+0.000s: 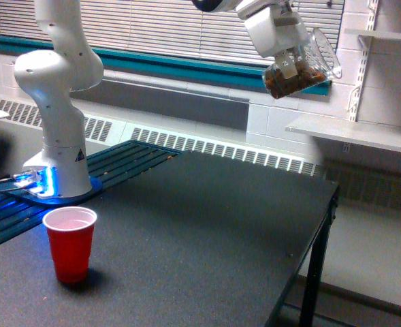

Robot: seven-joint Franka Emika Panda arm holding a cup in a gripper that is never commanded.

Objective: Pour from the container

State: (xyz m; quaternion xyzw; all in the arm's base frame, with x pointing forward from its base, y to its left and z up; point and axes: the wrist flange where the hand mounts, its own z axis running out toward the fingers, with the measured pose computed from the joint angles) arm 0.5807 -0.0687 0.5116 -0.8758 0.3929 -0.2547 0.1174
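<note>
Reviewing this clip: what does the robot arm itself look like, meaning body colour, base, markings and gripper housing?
The arm is glossy white with rounded, bulbous joint housings. Its column stands on a round base that glows blue on the side toward the exterior view's left, where cables plug in. A small dark triangular label sits low on the column. The gripper has a boxy white housing with dark fingers.

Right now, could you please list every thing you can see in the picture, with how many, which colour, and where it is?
container: one, clear with brown bits inside, held tilted high above the table's far side
red cup: one, red, upright on the table near the exterior view's left, looks empty
table: one, black top
shelf: one, white, on the wall at the exterior view's right
window blinds: one set, pale, behind the arm
arm base: one, white, blue light at its foot
gripper: one, white, shut on the container
</note>
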